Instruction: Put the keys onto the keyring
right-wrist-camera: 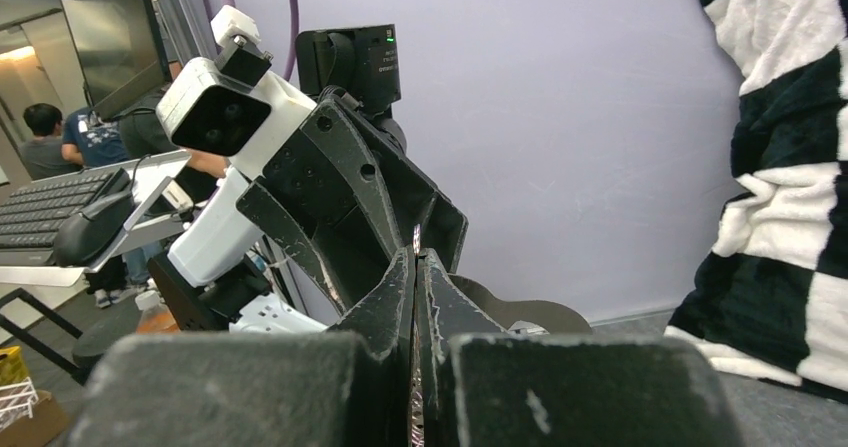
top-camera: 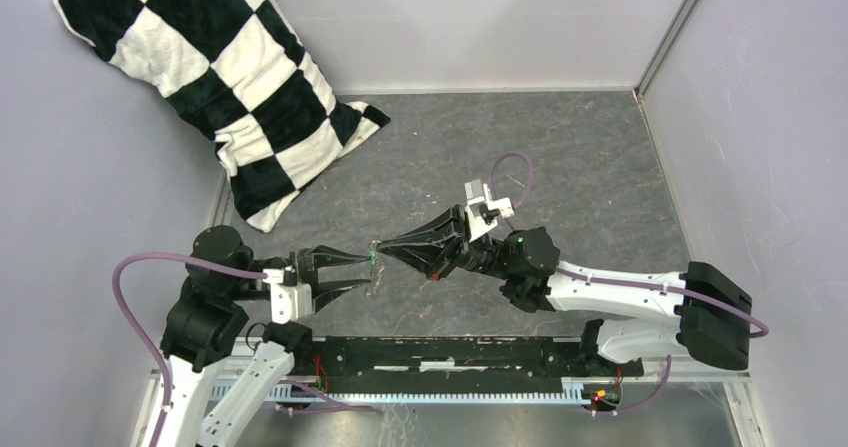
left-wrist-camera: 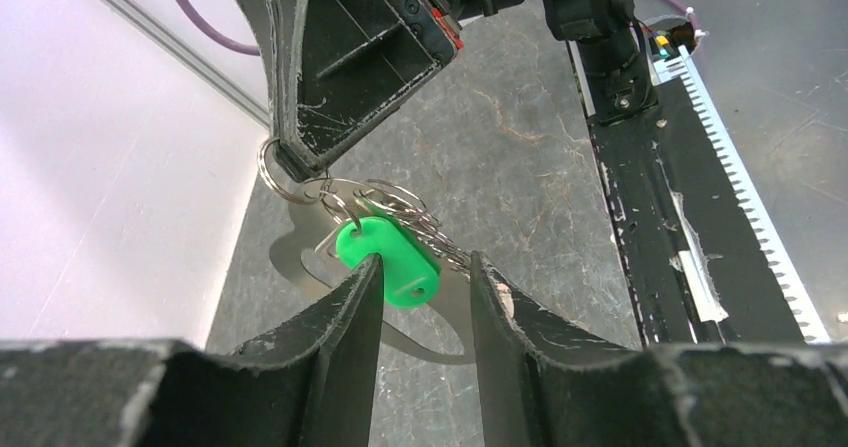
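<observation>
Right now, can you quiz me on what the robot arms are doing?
1. True or false: the left fingers are shut.
2. The tag on the key is: A red, B green, C blue.
3. Which fingers pinch the keyring, left or right?
Key: 1 false; 2 B; 3 the right fingers.

keyring (left-wrist-camera: 283,196) shiny metal; tag (left-wrist-camera: 392,259) glossy green plastic; pillow (top-camera: 220,77) plush cloth
</observation>
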{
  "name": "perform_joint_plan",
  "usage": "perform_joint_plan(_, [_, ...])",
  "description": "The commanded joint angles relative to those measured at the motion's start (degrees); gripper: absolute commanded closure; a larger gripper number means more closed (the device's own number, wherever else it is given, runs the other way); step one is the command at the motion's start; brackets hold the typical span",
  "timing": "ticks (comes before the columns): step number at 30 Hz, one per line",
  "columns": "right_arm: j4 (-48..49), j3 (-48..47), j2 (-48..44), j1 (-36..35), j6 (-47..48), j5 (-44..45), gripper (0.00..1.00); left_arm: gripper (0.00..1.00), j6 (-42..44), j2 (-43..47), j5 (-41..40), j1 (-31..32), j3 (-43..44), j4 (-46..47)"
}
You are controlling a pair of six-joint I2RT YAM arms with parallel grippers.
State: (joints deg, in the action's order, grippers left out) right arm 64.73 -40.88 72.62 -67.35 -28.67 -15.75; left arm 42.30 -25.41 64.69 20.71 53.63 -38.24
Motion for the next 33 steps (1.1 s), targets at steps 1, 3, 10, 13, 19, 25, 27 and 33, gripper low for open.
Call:
perform_joint_plan(1, [-3.9, -0.2, -4.0, 0.0, 4.7, 1.7, 0.99, 0.55, 0.5, 0.0, -1.3, 0.0, 2.2, -1.2])
perform_joint_plan(3, [-11.5, -1.9, -5.1, 0.1, 7.7, 1.6, 1.0, 0.55, 0.5, 0.0, -2.2, 0.1, 2.3, -1.2])
perform_joint_plan(10, [-40.7, -7.6, -8.1, 0.1, 17.9, 3.2, 1.0, 0.59, -1.3, -0.7, -4.4, 0.0, 2.1, 0.5])
perform_joint_plan(13, [-53.5, -8.7, -9.6, 0.3, 23.5, 9.4, 1.0, 0.59, -3.9, -0.7, -6.6, 0.1, 1.8, 2.9])
perform_joint_plan(19, [-55.4, 2.6, -13.2, 4.6, 24.2, 13.8, 1.0, 0.59, -9.2, -1.3, -9.2, 0.1, 2.0, 6.1])
perform_joint_plan(25, [-49.0, 12.6, -13.4, 10.7, 22.7, 14.6, 0.99, 0.58, -13.4, -1.5, -12.4, 0.0, 1.8, 6.8])
perform_joint_plan(27, [-45.8, 12.8, -11.0, 13.2, 22.4, 12.2, 0.99, 0.55, -16.7, -2.5, -14.8, 0.1, 1.7, 7.6])
perform_joint_plan(33, [-40.2, 7.4, -0.1, 18.3, 24.3, 9.4, 0.99, 0.41, -24.0, -7.6, -20.5, 0.1, 4.0, 7.1])
